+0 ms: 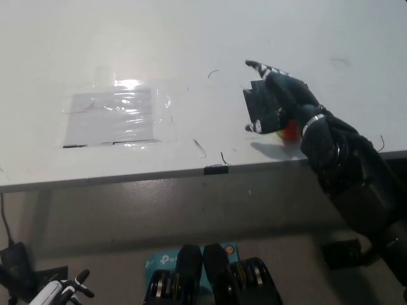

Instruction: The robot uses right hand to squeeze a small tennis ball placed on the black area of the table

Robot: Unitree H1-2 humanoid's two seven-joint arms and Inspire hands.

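The small tennis ball [290, 129], orange and yellow-green, lies at the near right edge of the black area [256, 105] on the white table [191, 38]. Only a sliver of it shows. My black right hand [280, 95] hangs over it, palm down, covering most of the ball and the patch. The hand is open: its fingers [254, 65] stretch left past the ball, and the thumb reaches out at the patch's near edge. The palm does not touch the ball. My white left hand [60, 291] rests low at the lower left, below the table.
A clear plastic sheet [117, 117] is taped flat on the table's left half. The table's front edge runs across the middle, with a black tape mark [215, 169] on it. Below lie a black block [343, 254] on the floor and an adapter with cable [13, 260].
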